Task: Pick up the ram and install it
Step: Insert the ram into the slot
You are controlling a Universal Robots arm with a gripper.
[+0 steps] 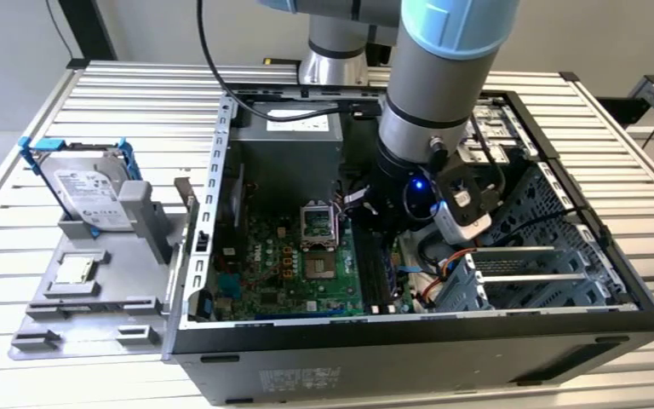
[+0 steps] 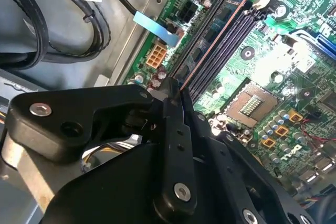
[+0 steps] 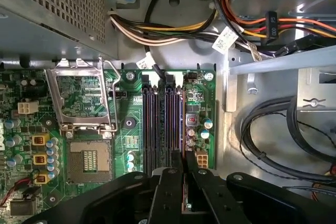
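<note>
The ram (image 2: 211, 46) shows edge-on as a thin strip with a pinkish top edge. It runs out from between my fingertips, along the long black memory slots (image 2: 231, 32), over the slot nearest the case's cable side. My gripper (image 2: 176, 92) is shut on its near end. I cannot tell how deep it sits in the slot. In the first wrist view my gripper (image 3: 182, 165) stands at the near end of the memory slots (image 3: 163, 121). In the exterior view my gripper (image 1: 375, 226) is low inside the open computer case, over the motherboard (image 1: 287, 268).
The CPU socket (image 3: 89, 158) lies beside the slots. Bundled cables (image 3: 173, 27) hang past their far end, and black cables (image 3: 273, 135) lie in the bay alongside. A metal drive cage (image 1: 531, 256) and the power supply (image 1: 287, 145) crowd the arm. A silver hard drive (image 1: 83, 187) in a blue frame stands outside the case.
</note>
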